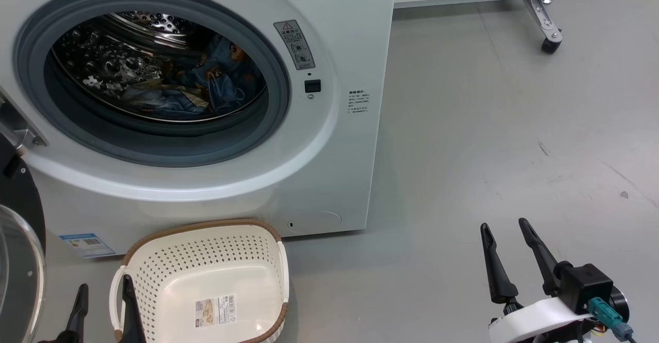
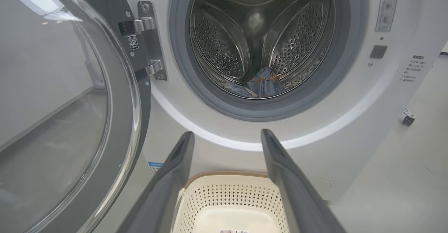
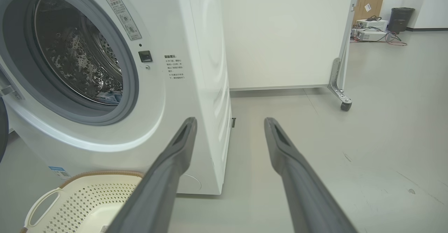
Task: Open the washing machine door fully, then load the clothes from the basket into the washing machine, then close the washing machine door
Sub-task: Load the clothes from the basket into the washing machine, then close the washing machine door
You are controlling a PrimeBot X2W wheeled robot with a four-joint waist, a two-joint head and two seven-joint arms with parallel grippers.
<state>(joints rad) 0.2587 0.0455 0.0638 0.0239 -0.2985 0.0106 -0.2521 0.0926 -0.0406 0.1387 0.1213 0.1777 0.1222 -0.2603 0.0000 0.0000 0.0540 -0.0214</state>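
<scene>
- head view, far left: door [image 1: 18, 204] swung wide on its hinge, fully open by the look of it.
- just right of it, low down: left gripper [image 1: 105, 284], fingers spread, nothing between them, tips beside the near handle of the basket [image 1: 206, 228].
- basket on the floor, close against the foot of the washer [image 1: 334, 168], empty bar a label.
- above it: clothes [image 1: 206, 85] heaped low in the drum, toward the back.
- far right: right gripper [image 1: 504, 225] spread wide, empty, over bare floor, well apart from everything.
- likely left to do: shutting the door.
- risks from here:
  - a fold caught in the gasket, if the heap slides too far forward.
  - fingers sliding off the glossy rim or the curved glass during the push.
  - door edge or left arm clipping the basket on the swing.
  - too soft a push, and no latch.
</scene>
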